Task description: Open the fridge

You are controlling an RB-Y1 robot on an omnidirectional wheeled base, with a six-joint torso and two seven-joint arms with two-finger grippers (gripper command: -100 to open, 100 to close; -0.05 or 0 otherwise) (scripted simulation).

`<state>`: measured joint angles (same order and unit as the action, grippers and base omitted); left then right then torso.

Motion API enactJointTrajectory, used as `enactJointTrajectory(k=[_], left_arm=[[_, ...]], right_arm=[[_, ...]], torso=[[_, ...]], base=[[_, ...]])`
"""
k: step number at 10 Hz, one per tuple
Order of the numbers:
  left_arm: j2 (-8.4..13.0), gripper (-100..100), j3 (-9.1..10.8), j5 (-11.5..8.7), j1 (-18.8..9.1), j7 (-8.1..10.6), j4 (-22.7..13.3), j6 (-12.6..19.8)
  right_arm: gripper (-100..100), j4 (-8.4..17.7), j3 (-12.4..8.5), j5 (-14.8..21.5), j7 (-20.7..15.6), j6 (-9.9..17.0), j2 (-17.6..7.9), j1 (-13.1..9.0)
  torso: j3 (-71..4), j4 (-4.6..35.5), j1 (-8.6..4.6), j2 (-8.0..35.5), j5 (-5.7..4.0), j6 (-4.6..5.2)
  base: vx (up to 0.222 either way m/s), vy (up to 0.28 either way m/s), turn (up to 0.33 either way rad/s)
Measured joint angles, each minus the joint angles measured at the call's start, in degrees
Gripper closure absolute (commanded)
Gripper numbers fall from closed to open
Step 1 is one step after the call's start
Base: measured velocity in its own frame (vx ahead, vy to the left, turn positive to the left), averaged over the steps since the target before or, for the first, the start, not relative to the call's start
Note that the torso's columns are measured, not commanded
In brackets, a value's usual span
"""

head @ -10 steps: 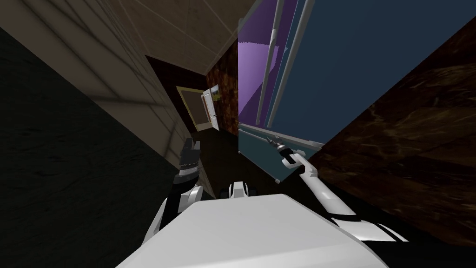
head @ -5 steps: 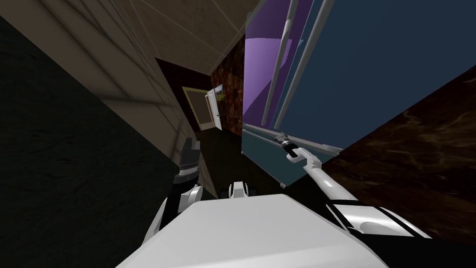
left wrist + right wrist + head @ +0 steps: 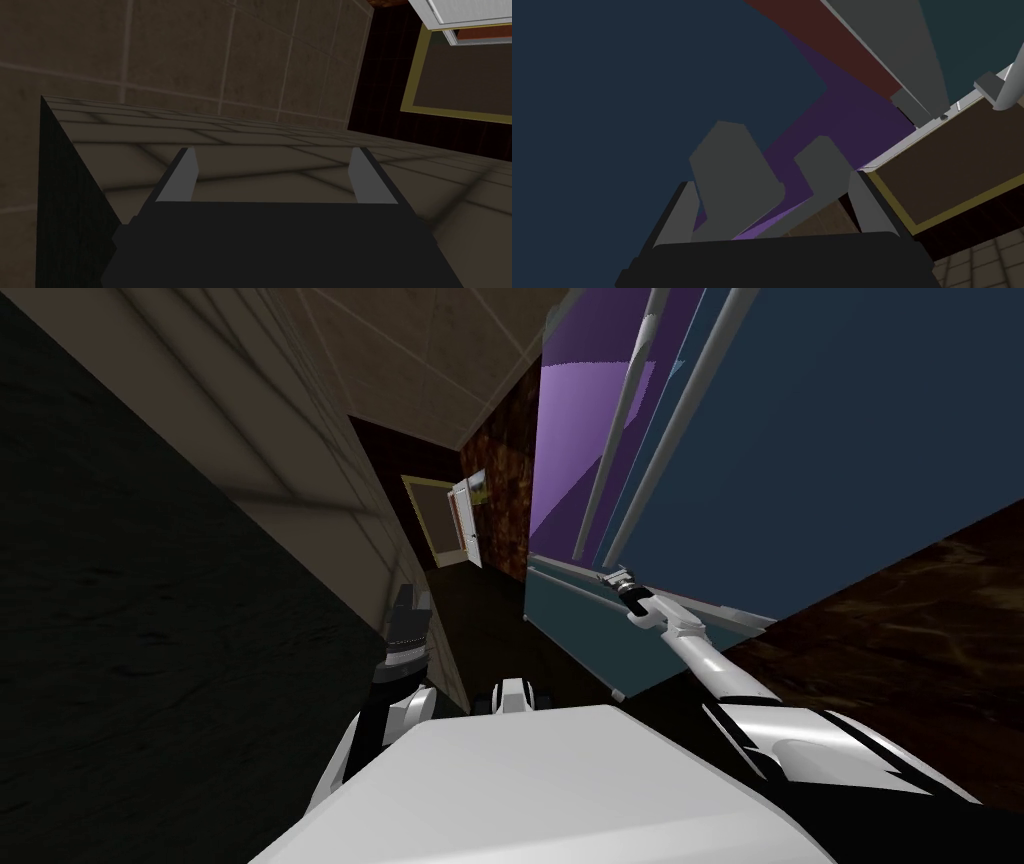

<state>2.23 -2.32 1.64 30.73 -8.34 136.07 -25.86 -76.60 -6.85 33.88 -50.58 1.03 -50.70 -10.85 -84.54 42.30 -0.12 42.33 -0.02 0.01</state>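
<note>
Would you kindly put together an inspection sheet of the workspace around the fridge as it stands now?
Surface: no worktop seen; beige tiled surfaces on my left.
Job's things: fridge with a dark blue front and two grey bar handles; a purple surface shows beside them.
Clutter: nothing seen.
Grippers: right gripper at the handles' lower ends, jaws open, with grey blocks, likely handle mounts, just ahead of it; left gripper by the tiles, jaws open, holding nothing.
Cables: nothing seen.
Surroundings: white door in a yellowish frame; dark brown wall to the right of the fridge.
</note>
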Motion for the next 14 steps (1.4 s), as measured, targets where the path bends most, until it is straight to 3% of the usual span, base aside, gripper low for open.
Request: enactJointTrajectory(k=[4,5,9,10,12,14], left_arm=[[0.0,0,0.0,0.0,0.0,0.0,0.0,0.0],[0.0,0,0.0,0.0,0.0,0.0,0.0,0.0],[0.0,0,0.0,0.0,0.0,0.0,0.0,0.0],[0.0,0,0.0,0.0,0.0,0.0,0.0,0.0],[0.0,0,0.0,0.0,0.0,0.0,0.0,0.0],[0.0,0,0.01,0.0,0.0,0.0,0.0,0.0]], right_arm=[[-100,1.2,0.4,0.8,-1.4,2.3,-2.9,-1.0],[100,1.3,0.4,0.7,-1.3,2.3,-3.0,-1.0],[100,-0.9,2.0,-0.4,-0.2,0.4,-4.3,-0.5],[100,-2.5,2.6,-1.0,0.3,-0.2,-4.9,0.2],[100,-2.5,3.6,-0.9,0.4,-1.9,-4.3,-0.2],[100,-4.1,4.8,-1.4,1.1,-3.2,-5.1,-0.3]], torso=[[-0.1,0.0,0.12,-0.1,0.03,-0.03],[-0.1,0.0,0.14,-0.1,0.02,0.0],[0.2,0.1,0.39,0.3,0.12,-0.08],[0.2,0.2,0.35,0.3,0.14,-0.01],[-0.1,0.2,0.19,-0.1,0.23,0.1],[0.2,0.2,0.31,0.3,0.17,-0.09]], base=[[0.021,-0.011,0.038],[0.0,0.0,0.0],[-0.18,-0.068,0.054],[-0.156,-0.048,0.032],[-0.121,-0.057,0.03],[-0.182,-0.063,0.045]])
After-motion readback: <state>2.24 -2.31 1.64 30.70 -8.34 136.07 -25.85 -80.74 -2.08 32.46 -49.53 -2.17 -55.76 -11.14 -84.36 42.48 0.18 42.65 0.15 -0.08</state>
